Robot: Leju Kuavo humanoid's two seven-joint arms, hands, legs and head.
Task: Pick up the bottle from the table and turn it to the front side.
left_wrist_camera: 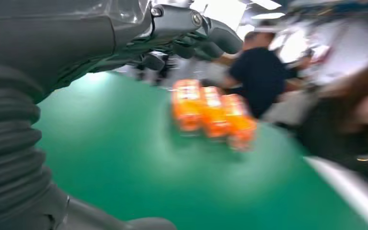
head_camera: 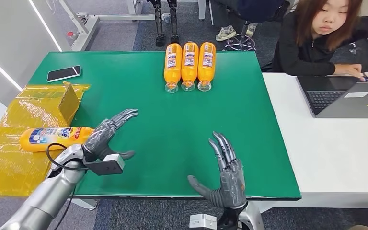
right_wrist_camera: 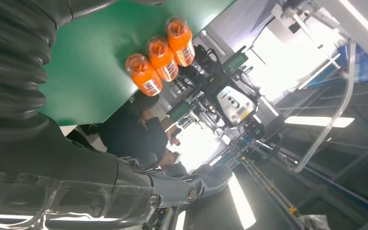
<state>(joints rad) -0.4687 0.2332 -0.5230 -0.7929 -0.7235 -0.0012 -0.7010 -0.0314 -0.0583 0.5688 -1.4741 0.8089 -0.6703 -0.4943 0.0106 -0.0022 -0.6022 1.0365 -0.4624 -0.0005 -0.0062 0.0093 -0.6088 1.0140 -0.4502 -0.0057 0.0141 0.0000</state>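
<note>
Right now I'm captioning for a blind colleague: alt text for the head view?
Both robot hands, left hand and right hand, hover open over a green table. Three orange bottles lie side by side at its far edge; another bottle lies on yellow plastic beside the left hand.

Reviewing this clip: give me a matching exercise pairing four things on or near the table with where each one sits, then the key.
Things:
1. phone
2. single orange bottle
3. laptop
4. three orange bottles

Places:
A. lying on yellow plastic sheet, by the left hand
B. far end of green mat, side by side
C. white table
D. far left corner of green mat

Pairs: 1-D, 2-A, 3-C, 4-B
</note>
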